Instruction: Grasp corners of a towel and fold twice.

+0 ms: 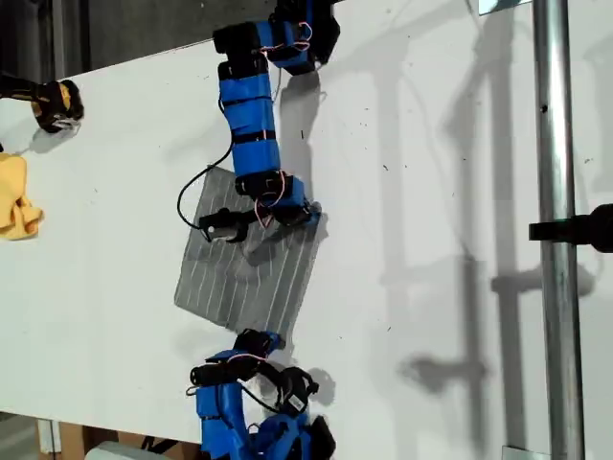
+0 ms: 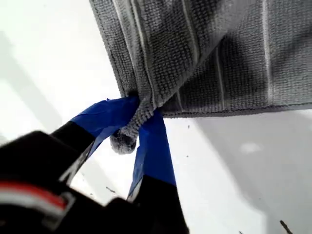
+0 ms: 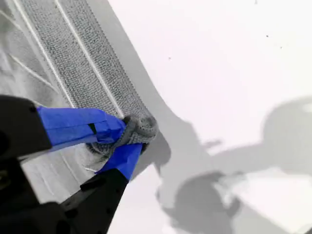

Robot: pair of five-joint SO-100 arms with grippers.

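The grey towel [image 1: 244, 273] with thin white stripes lies on the white table between the two blue arms. My first gripper [image 1: 305, 216], on the arm coming from the exterior view's top, is shut on one corner [image 2: 124, 139], and the towel [image 2: 204, 58] rises slightly off the table there. My second gripper [image 1: 266, 340], on the arm at the exterior view's bottom, is shut on another corner [image 3: 144, 126] on the same long side. In its wrist view the towel [image 3: 73, 63] runs away from the blue fingers [image 3: 83, 126]. The two other corners rest on the table.
A yellow cloth [image 1: 14, 196] lies at the exterior view's left edge, below a black-and-yellow object [image 1: 53, 101]. A vertical metal pole [image 1: 556, 230] with a black clamp [image 1: 575, 228] crosses the exterior view's right. The table's front edge [image 1: 96, 426] runs along the bottom.
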